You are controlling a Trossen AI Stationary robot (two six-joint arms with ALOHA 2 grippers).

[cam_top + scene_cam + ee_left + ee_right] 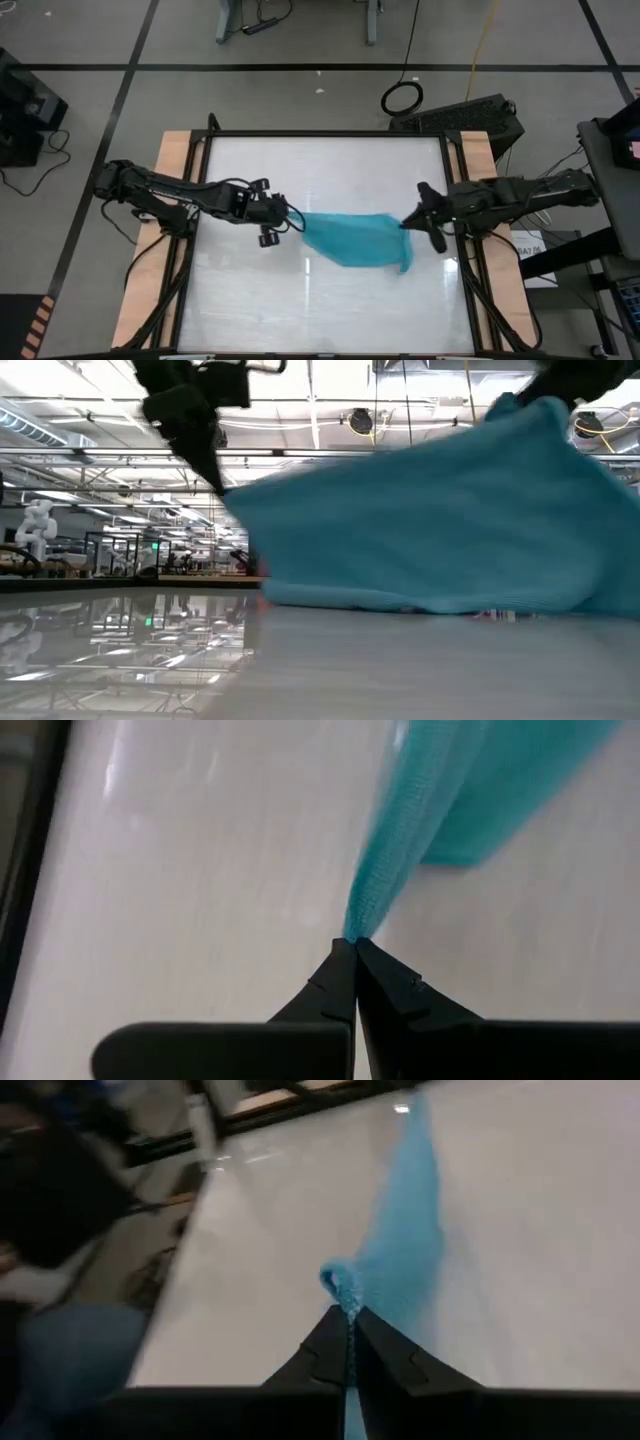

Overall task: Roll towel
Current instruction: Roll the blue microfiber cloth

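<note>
Above the white table point(250, 300), one towel point(355, 238) hangs between two grippers, left gripper point(275, 212) and right gripper point(406, 224), each pinched tight on a corner.

The towel point(355, 239) is plain turquoise-blue with no pattern. It hangs over a glossy white table point(320, 300) edged by a black frame point(200, 230) and pale wood side boards point(172, 160). Beside the towel, the arms and both grippers are black.
</note>
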